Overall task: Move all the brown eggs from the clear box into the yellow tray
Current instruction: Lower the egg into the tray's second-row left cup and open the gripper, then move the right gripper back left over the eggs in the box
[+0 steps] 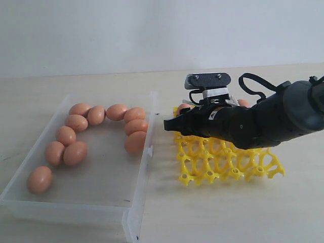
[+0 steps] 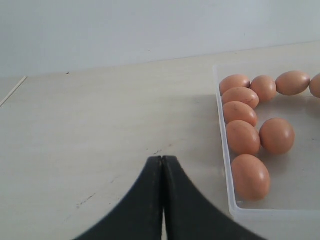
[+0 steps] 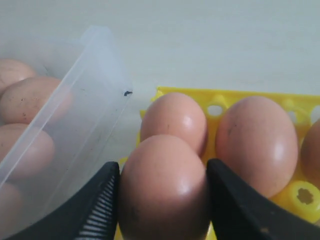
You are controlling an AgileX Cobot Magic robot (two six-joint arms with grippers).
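- Orange-brown eggs (image 1: 76, 123) are lying in the clear box (image 1: 66, 210), frame left.
- Right wrist view alone is showing the right hand (image 3: 163, 200) clamping one egg (image 3: 162, 170).
- Left hand (image 2: 162, 167) is pressing its fingers together.

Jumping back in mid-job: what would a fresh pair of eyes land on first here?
First, the right gripper, its jaws closed on a brown egg low over the yellow tray, beside eggs already seated there. Then the curved line of eggs left in the clear box, and the left gripper shut above the table beside it.
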